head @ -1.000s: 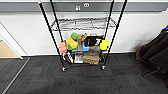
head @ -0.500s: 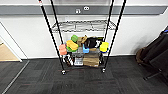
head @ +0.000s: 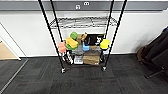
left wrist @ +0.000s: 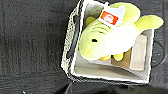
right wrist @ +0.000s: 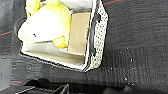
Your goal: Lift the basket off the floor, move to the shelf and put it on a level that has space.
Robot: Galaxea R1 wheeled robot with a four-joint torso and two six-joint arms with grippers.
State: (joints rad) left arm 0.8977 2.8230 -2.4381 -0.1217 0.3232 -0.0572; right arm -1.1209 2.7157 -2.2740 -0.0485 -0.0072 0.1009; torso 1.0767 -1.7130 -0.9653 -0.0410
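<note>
The basket (left wrist: 75, 53) is seen beneath both wrist cameras against the dark floor (left wrist: 30, 37); whether it rests there or is lifted cannot be told. A yellow-green plush (left wrist: 110, 32) and a tan block (right wrist: 78, 32) lie inside it. One dark handle (left wrist: 73, 37) faces the left wrist and the opposite handle (right wrist: 93, 32) faces the right wrist, so the long axis is judged to span between the two arms, neither nearer. Both claws are open, neither gripping. In the head view, the shelf (head: 48, 32) stands at twelve o'clock, its bare level (head: 82, 22) above the coloured blocks (head: 71, 42).
</note>
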